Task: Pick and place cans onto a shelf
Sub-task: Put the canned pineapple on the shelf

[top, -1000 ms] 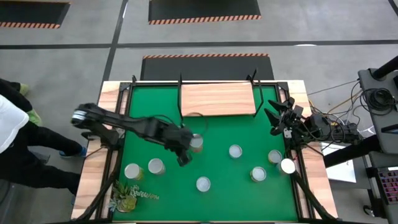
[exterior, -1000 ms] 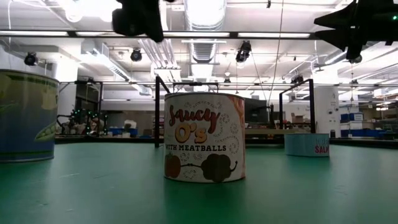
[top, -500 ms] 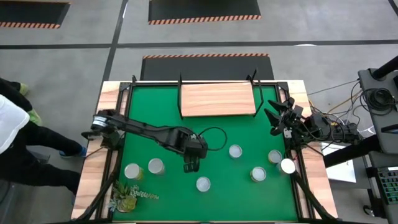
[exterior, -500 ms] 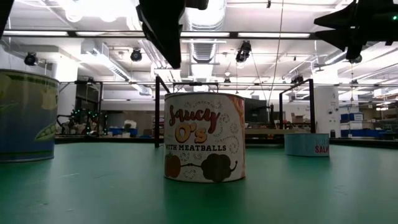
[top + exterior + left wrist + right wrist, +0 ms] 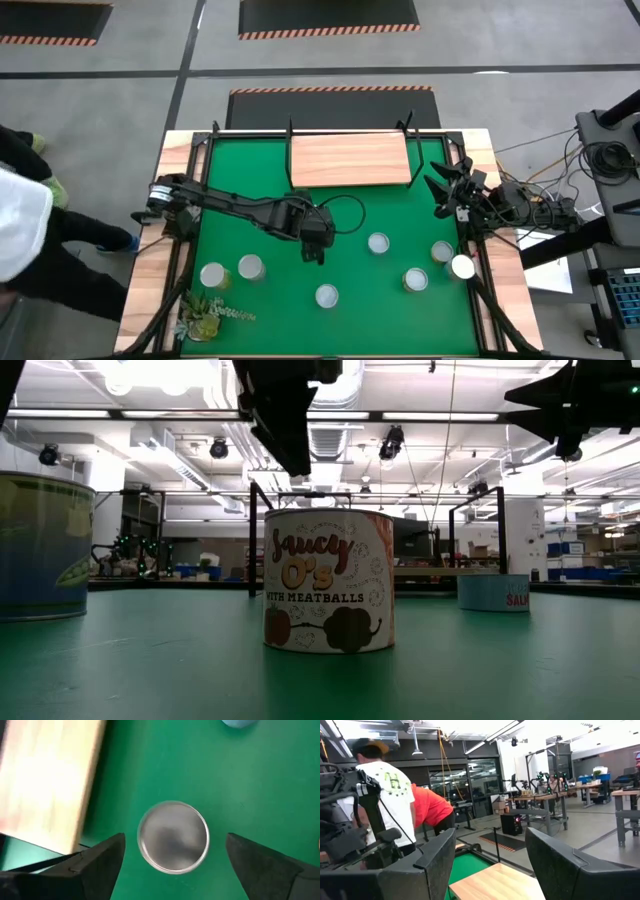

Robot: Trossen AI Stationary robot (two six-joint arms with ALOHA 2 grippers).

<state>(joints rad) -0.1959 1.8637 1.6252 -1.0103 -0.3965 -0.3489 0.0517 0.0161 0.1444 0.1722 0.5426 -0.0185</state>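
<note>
High view: shelf point(image 5: 350, 160) without cans point(image 5: 378, 243)

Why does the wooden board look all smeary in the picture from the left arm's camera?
In the left wrist view the shelf is streaked with blur and washed pale, while the can under the open left gripper has only a soft rim. In the high view the shelf looks crisp.

plant sprig point(image 5: 205, 314), green mat point(image 5: 380, 215), person point(image 5: 25, 235)

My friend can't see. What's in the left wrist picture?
A round can with a shiny silver top stands on the green table, between the left gripper's two open dark fingers. A light wooden shelf lies beside it.
</note>
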